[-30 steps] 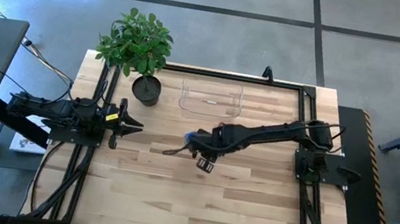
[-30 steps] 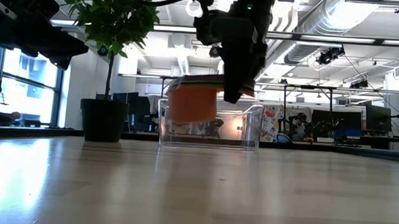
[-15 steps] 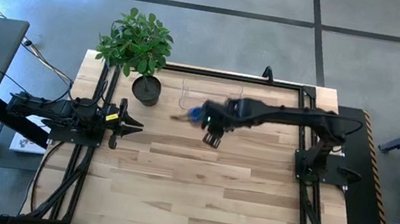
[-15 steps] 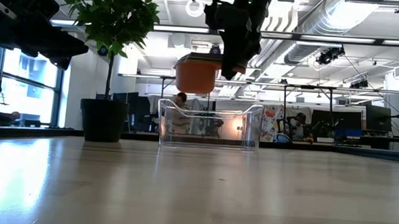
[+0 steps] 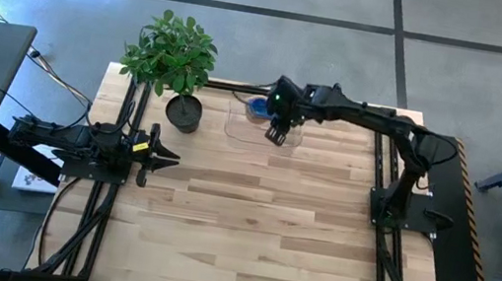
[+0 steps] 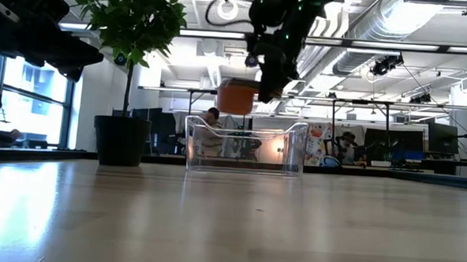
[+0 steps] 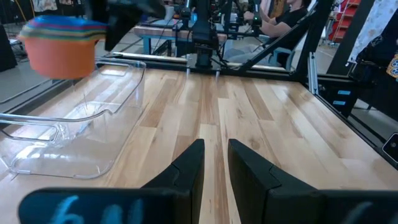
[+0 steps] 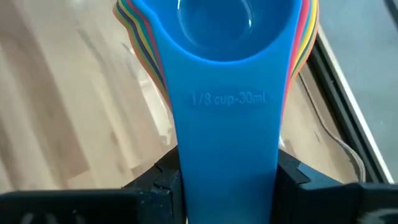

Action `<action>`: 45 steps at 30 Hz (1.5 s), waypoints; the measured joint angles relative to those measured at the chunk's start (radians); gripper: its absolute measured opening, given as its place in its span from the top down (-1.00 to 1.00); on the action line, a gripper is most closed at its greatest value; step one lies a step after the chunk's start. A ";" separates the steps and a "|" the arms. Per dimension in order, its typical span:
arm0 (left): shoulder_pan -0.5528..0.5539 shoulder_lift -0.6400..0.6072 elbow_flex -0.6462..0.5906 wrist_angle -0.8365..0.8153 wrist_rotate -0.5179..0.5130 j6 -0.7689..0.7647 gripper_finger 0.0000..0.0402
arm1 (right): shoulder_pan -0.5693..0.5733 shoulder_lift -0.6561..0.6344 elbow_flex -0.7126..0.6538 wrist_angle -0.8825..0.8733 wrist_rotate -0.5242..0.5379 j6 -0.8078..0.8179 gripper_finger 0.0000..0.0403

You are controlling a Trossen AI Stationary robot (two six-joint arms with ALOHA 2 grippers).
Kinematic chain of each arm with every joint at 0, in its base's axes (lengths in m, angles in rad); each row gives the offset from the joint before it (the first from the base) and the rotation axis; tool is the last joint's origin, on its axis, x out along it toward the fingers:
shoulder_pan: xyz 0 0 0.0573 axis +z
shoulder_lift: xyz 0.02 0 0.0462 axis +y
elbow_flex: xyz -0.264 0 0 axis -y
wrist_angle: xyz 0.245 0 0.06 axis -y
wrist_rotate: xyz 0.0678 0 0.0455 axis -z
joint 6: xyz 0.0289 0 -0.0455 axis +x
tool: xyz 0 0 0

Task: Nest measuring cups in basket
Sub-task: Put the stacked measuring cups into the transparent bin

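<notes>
The measuring cups are nested into one stack, blue cup [image 5: 258,109] on top and orange cup [image 6: 236,97] at the bottom. My right gripper [image 5: 276,124] is shut on the stack and holds it in the air above the clear basket [image 6: 246,150], which rests flat on its base near the table's far edge. The left wrist view shows the stack [image 7: 62,46] hovering over the basket [image 7: 74,134]. My left gripper [image 7: 214,168] waits at the table's left side, its fingers a narrow gap apart. My right gripper pinches the stacked handles between its two fingers, with the blue handle [image 8: 227,143] uppermost and the other colours fanned beneath it. The fingers [image 8: 163,180] lie across the handles. The stack is lifted clear and held roughly level, bowls away from the gripper.
A small dark plant pot [image 5: 183,113] with a leafy plant [image 5: 170,52] stands left of the basket [image 5: 233,128]. Black frame rails [image 5: 356,104] run along the table's far and side edges. Bare wooden table [image 5: 248,230] stretches toward the near edge.
My right gripper has carried the stack of cups from the middle of the table toward the far edge, rising as it went. It stays shut on the handles. The stack now hangs over the basket instead of in front of it.
</notes>
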 joint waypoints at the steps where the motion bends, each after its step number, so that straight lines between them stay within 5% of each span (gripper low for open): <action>1: 0.000 0.000 0.000 0.000 0.000 0.000 0.69 | -0.016 0.010 0.000 -0.001 -0.013 -0.010 0.37; 22: 0.000 0.000 0.000 0.000 0.000 0.000 0.69 | -0.054 0.230 -0.002 0.041 -0.114 -0.029 0.37; 45: 0.000 0.000 0.000 0.000 0.000 0.000 0.69 | -0.058 0.232 -0.002 -0.008 -0.078 0.046 0.18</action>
